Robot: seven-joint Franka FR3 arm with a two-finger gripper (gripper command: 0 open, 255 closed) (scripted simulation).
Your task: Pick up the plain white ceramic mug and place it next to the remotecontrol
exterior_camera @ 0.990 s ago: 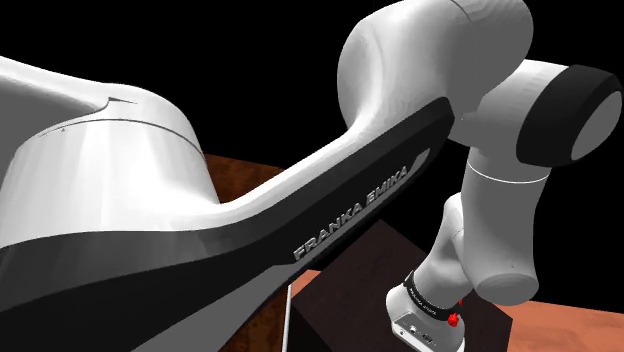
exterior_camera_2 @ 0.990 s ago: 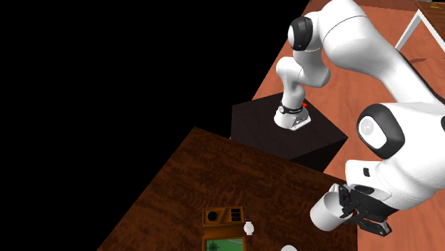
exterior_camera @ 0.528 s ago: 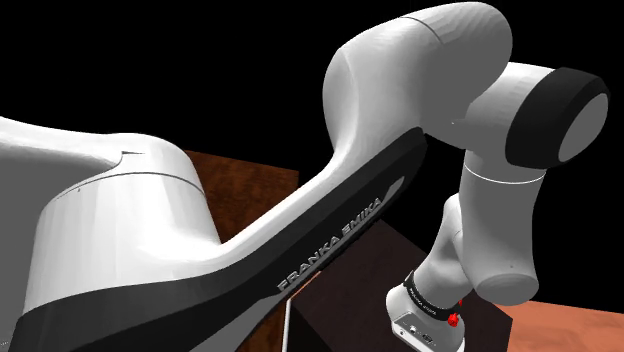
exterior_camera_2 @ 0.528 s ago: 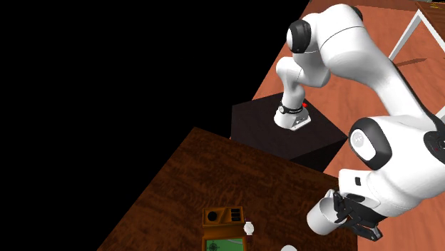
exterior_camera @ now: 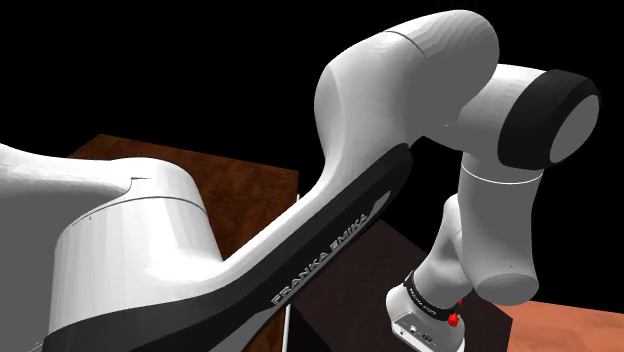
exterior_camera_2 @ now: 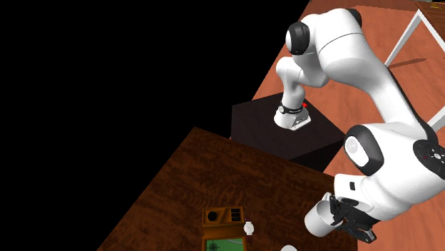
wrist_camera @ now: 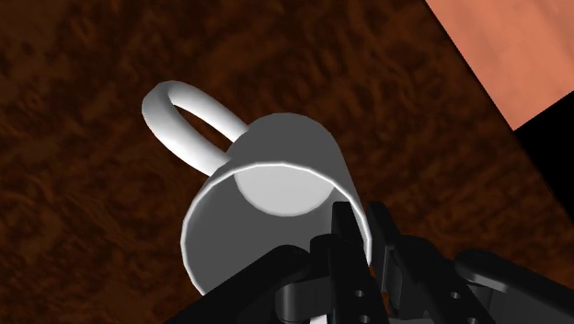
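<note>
Folded arm [exterior_camera_2: 371, 68], wrist low at lower right of the second exterior view.
Gripper [wrist_camera: 361, 225] clamped on wall of white mug [wrist_camera: 276, 184] at the rim; mug tilted, handle away from fingers [wrist_camera: 343, 241], over dark wood table [exterior_camera_2: 214, 171].

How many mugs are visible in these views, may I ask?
1: the white mug, clasped at its rim by the gripper above the brown table; others may be hidden.

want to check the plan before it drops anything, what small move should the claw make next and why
Probably carry the white mug toward the second exterior view's left: the claw clasps its wall, seemingly above the brown table, and what looks like the remote lies apart on that side.
</note>
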